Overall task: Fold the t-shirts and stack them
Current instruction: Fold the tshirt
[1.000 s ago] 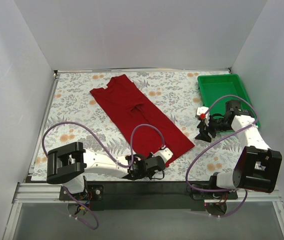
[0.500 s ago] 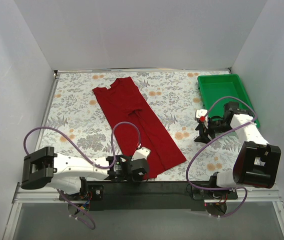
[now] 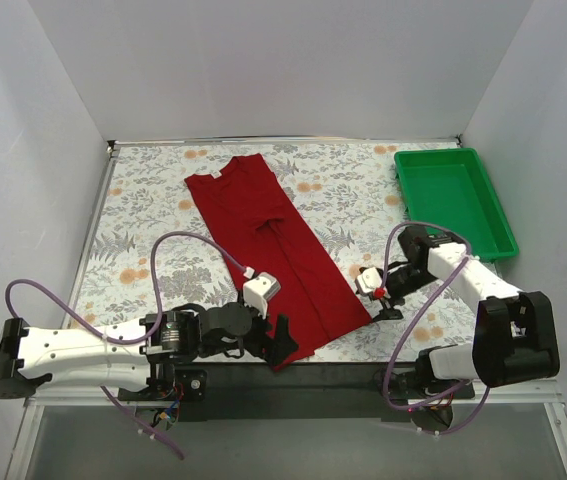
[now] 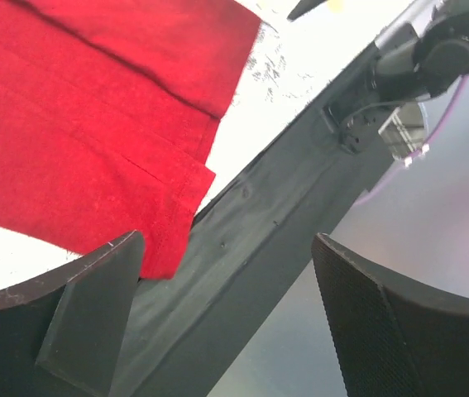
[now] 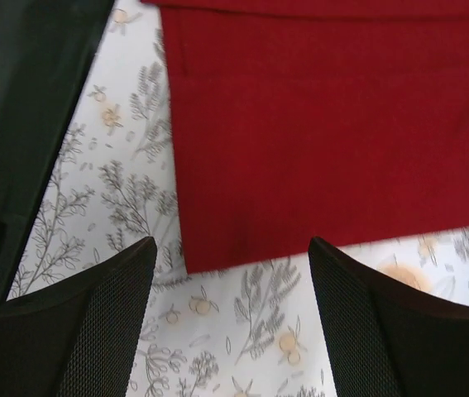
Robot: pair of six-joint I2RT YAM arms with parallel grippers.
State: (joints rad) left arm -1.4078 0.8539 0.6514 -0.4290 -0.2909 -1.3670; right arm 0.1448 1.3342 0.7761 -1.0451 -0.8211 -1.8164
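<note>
The dark red t-shirt (image 3: 273, 240) lies flat as a long narrow strip, running from the back left toward the near edge of the table. My left gripper (image 3: 281, 338) hangs open at the shirt's near hem. In the left wrist view the t-shirt (image 4: 93, 124) is at the upper left, and mostly the black front rail (image 4: 267, 223) lies between the fingers of the left gripper (image 4: 226, 314). My right gripper (image 3: 379, 298) stands open just right of the shirt's near right corner. In the right wrist view that corner of the t-shirt (image 5: 317, 141) lies ahead of the right gripper (image 5: 230, 318), over floral cloth.
A green plastic tray (image 3: 483, 222) sits at the back right of the floral tablecloth (image 3: 153, 220). The black front rail (image 3: 293, 375) runs along the near edge. White walls close in the left, back and right sides. A purple cable (image 3: 198, 245) loops over the left arm.
The left gripper opened and let go of the shirt's near hem, which had been dragged leftward. The right arm swung from beside the tray to the shirt's near right corner.
</note>
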